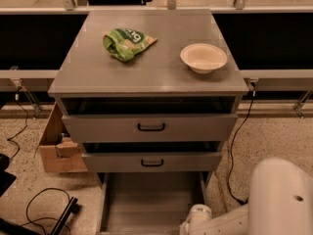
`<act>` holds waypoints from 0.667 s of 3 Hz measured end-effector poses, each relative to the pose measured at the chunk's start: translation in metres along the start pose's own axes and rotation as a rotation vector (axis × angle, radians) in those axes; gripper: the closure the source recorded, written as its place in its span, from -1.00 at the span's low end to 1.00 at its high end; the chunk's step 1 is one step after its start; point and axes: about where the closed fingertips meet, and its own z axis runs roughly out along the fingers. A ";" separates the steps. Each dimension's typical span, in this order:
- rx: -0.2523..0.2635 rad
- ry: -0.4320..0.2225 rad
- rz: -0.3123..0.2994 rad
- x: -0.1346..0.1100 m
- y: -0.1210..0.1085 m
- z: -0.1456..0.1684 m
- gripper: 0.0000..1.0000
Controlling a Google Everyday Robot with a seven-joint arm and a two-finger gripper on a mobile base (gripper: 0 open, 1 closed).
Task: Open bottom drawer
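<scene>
The bottom drawer of the grey cabinet is pulled far out, and its bare grey inside shows. Its front and black handle are below the picture's lower edge. My gripper is at the lower edge, by the drawer's front right corner, on the end of the white arm that comes in from the lower right. The middle drawer and the top drawer above it stand slightly ajar, each with a black bar handle.
On the cabinet top lie a green snack bag and a cream bowl. A cardboard box stands left of the cabinet. Black cables lie on the floor at the lower left and hang at the right.
</scene>
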 end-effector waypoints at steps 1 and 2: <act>-0.003 0.005 0.010 0.001 0.012 0.000 1.00; -0.003 0.005 0.010 0.001 0.009 0.000 1.00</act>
